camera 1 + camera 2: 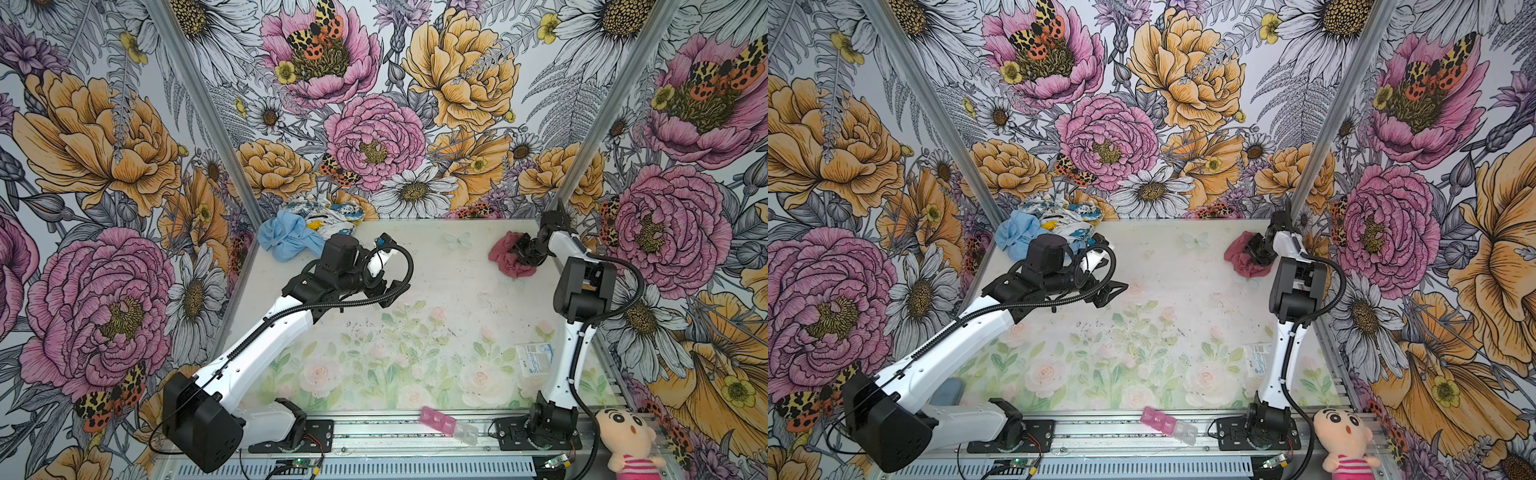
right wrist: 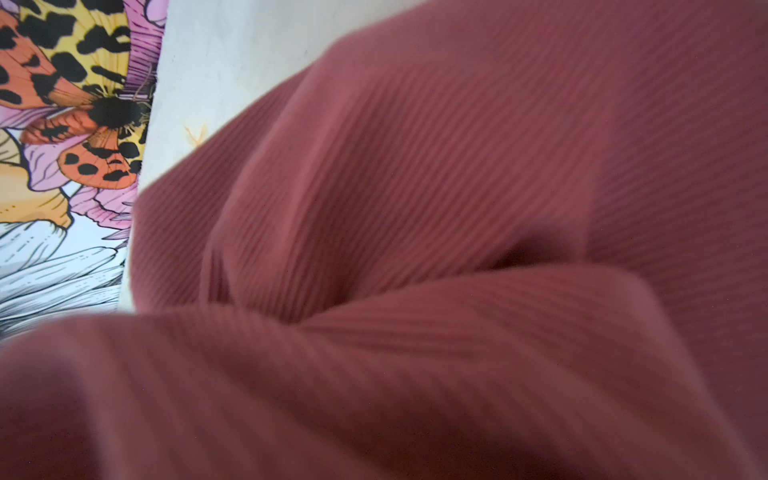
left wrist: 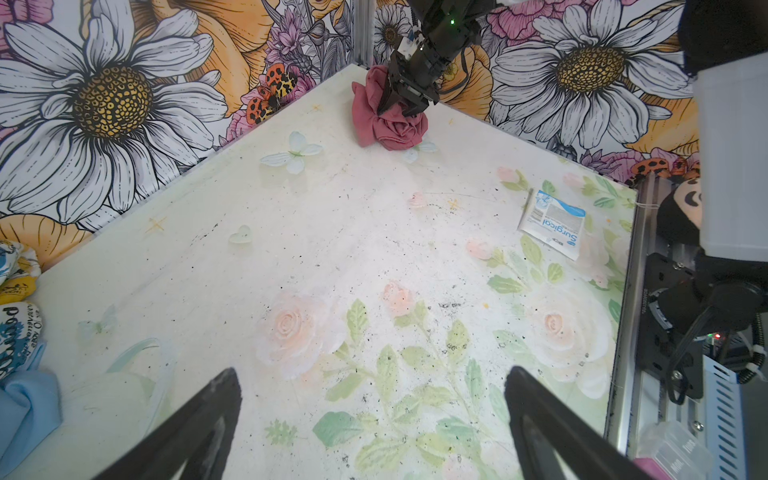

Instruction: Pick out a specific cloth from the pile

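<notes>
Floral wallpaper rings a pale table [image 1: 436, 266] printed with faint roses. Near its far right corner the cloth [image 1: 503, 262] lies crumpled in a rose-red heap. It is well apart from the pile [image 1: 305, 228] in the far left corner, where a light blue piece lies in front of a printed white one.

The right gripper [image 1: 521, 251] is down on top of the cloth, and its wrist view is filled with ribbed red fabric. Seen from the left wrist, its fingers [image 3: 387, 92] seem slightly apart with a fold between them, but I cannot tell whether they grip it or have let go. The left gripper [image 3: 374, 415] hangs high over the middle of the table, away from the pile, jaws spread wide, holding nothing.

A packet [image 1: 534, 359] lies flat close to the right arm. A doll [image 1: 623, 432] sits at the near right corner, and a pink box [image 1: 434, 419] rests on the rail [image 1: 374, 434] between the two arm bases.
</notes>
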`<state>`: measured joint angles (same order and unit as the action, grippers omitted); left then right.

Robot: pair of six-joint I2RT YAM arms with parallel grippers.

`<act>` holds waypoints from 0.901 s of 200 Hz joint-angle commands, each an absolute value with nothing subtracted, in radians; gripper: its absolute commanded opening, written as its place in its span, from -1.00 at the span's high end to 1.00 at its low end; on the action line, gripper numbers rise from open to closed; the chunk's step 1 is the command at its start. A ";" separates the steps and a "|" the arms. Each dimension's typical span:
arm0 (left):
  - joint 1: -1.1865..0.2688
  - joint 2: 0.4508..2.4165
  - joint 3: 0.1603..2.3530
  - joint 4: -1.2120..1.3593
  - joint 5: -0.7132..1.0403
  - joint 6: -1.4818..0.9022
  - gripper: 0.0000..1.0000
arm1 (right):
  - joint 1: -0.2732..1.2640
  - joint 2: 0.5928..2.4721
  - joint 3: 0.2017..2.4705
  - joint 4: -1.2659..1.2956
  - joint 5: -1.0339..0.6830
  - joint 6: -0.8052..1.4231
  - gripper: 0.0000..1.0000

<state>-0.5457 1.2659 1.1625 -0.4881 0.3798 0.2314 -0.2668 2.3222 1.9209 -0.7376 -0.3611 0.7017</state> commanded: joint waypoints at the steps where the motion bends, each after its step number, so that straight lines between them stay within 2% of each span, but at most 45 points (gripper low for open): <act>1: -0.552 1.267 1.156 -0.463 0.402 0.215 -0.98 | -0.267 2.249 1.905 -0.771 -0.298 0.699 0.09; 75: -0.555 1.255 1.153 -0.462 0.393 0.218 -0.98 | -0.264 2.176 1.894 -0.771 -0.316 0.712 0.01; 107: -0.557 1.254 1.151 -0.463 0.391 0.219 -0.98 | -0.265 2.108 1.858 -0.769 -0.295 0.697 0.02; 144: -0.557 1.260 1.154 -0.462 0.394 0.220 -0.98 | -0.263 2.044 1.856 -0.769 -0.349 0.687 0.08; 180: -0.557 1.266 1.160 -0.463 0.404 0.218 -0.98 | -0.233 2.104 2.013 -0.767 -0.306 0.707 0.10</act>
<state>-0.5522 1.2659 1.1625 -0.4881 0.3798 0.2314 -0.2558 2.0727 1.8896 -0.7780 -0.3237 0.6979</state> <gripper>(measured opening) 0.990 0.458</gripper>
